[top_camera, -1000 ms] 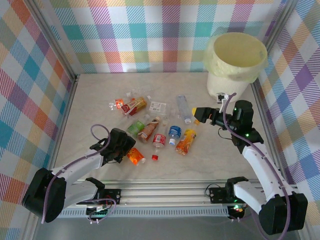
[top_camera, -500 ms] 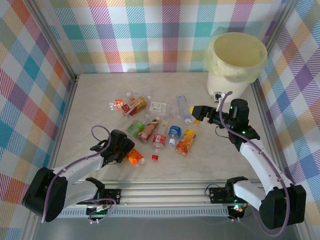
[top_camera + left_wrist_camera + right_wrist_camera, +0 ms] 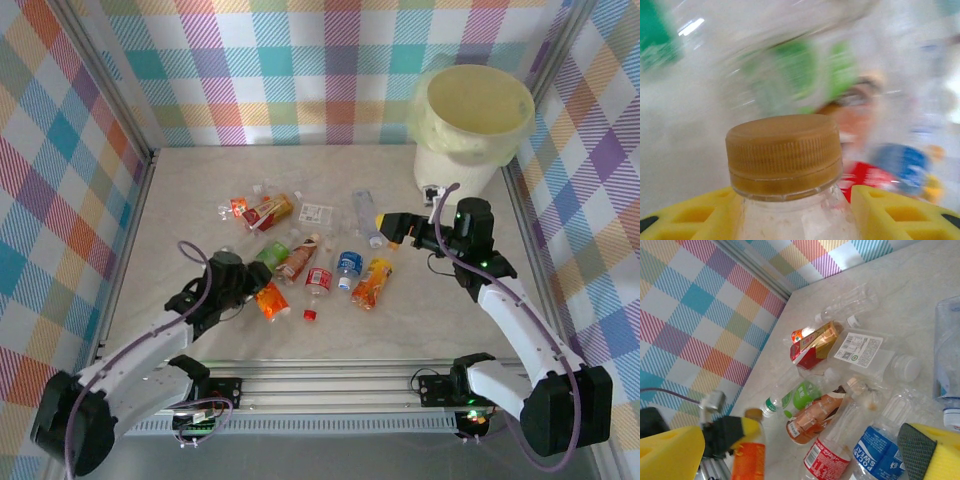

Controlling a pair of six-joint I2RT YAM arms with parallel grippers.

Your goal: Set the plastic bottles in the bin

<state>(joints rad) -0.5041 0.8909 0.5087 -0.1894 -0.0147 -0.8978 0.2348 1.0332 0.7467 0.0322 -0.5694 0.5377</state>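
Biggest thing is the bin [image 3: 450,160], a round pale cream bucket with a yellowish bag folded over the rim, parked at the far right corner of the table [image 3: 190,200]; no writing on it that I can read. Table's a pale stone-look slab, boxed in by pastel plaid walls [image 3: 300,70]. The plastic bottles [image 3: 310,260] are all outside the bin, in a loose scatter mid-table, well apart from it; thin clear plastic, several crushed flat.

Labels, from the right wrist view: the blue-label bottle [image 3: 880,452] reads POCARI SWEAT, cut off at the edges; the red-label bottle [image 3: 822,460] just beside it has white script too small for me to call; then a brown-label bottle [image 3: 812,417], a green-label bottle [image 3: 802,395], a flattened white-label bottle [image 3: 857,347] with a barcode-ish block I can't read, and a crumpled red-and-orange bottle [image 3: 812,342] farthest out.

Left gripper [image 3: 258,296] is at the near left edge of the scatter; its yellow fingers [image 3: 695,215] are clamped on the orange bottle [image 3: 272,302] just under the cap; that ribbed tan cap [image 3: 784,150] sits dead centre of the left wrist view, clear neck below it. Right gripper [image 3: 385,222] hangs over the right side of the scatter, yellow fingers [image 3: 670,455] spread wide, nothing between them. Smallest bit: the red cap [image 3: 309,315] on the red-label bottle.
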